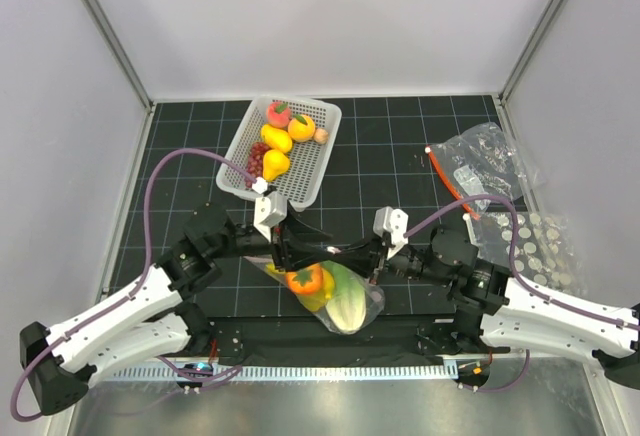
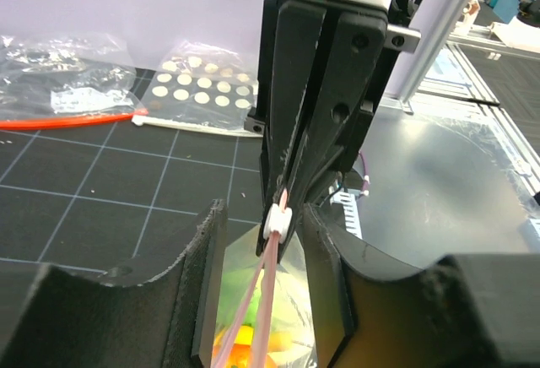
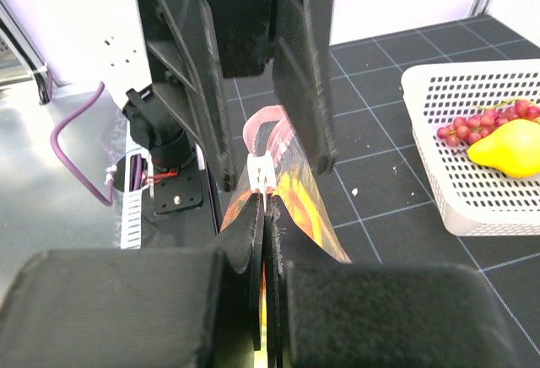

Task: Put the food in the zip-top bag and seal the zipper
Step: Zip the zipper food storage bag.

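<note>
A clear zip-top bag (image 1: pixel 352 306) hangs between my two grippers with food in it: an orange-red fruit (image 1: pixel 305 279) and a green cabbage (image 1: pixel 345 301). Its pink zipper (image 2: pixel 263 300) carries a white slider (image 2: pixel 278 220). My right gripper (image 3: pixel 263 203) is shut on the zipper edge just behind the slider (image 3: pixel 261 171). My left gripper (image 2: pixel 263 212) stands open, one finger on each side of the slider with a gap to it. More food lies in a white basket (image 1: pixel 302 184): a peach (image 1: pixel 278 113), yellow pieces (image 1: pixel 276 138) and grapes (image 1: pixel 257 161).
A dotted clear bag (image 1: pixel 540 246) and an undotted clear bag with an orange-red strip (image 1: pixel 480 161) lie at the right of the mat. The basket (image 3: pixel 472 174) is close to the right of the held bag in the right wrist view. A metal ledge runs along the near edge.
</note>
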{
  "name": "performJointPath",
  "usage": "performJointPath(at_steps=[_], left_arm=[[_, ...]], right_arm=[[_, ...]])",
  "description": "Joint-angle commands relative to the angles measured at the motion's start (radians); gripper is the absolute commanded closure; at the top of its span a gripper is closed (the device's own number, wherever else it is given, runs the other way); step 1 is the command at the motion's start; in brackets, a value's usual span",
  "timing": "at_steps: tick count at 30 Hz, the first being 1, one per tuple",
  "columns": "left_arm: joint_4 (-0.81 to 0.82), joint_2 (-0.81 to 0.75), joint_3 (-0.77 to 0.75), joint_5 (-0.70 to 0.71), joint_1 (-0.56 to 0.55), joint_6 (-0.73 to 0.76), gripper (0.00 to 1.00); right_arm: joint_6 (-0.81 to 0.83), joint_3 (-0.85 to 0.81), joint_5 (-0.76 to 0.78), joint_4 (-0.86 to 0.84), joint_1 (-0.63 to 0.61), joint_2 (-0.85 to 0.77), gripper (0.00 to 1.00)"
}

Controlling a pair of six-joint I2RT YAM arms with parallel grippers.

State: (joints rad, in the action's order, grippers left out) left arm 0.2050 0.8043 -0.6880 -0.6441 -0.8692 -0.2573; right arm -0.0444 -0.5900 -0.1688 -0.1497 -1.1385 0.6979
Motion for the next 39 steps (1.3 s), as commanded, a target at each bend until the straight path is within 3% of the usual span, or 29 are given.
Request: performJointPath(at_steps=[1,5,16,18,24,29,35,39], left_arm=[[0.001,0.004,-0.047,-0.045,-0.001,0.000,0.58],[-0.003,0.015,-0.051,-0.052,-0.007,0.001,0.71],[-0.003,0.024,-0.056,-0.052,-0.027,0.013,0.80],[-0.004,0.024,-0.058,-0.055,-0.030,0.020,0.99],[-0.003,0.007,-0.051,-0.019,-0.031,0.021,0.99],[-0.009,0.012,-0.048,0.006,-0.033,0.024,1.00],[-0.032,0.053,-0.074,0.004,-0.031,0.026,0.99],[-0.039,0.047,-0.074,0.017,-0.033,0.027,0.99]], right_arm=[[-0.017,-0.002,0.026,-0.117,0.006,-0.034,0.99],[-0.022,0.002,0.031,-0.123,0.006,-0.040,0.99],[-0.028,-0.013,0.025,-0.111,0.009,-0.003,0.99],[-0.028,-0.016,0.026,-0.111,0.010,0.000,0.99],[-0.029,-0.016,0.098,-0.096,0.011,-0.015,0.99],[-0.028,0.022,0.262,-0.122,0.014,-0.078,0.99],[-0.011,0.096,0.454,-0.154,0.014,-0.262,0.99],[0.008,0.121,0.810,-0.126,0.014,-0.371,0.99]])
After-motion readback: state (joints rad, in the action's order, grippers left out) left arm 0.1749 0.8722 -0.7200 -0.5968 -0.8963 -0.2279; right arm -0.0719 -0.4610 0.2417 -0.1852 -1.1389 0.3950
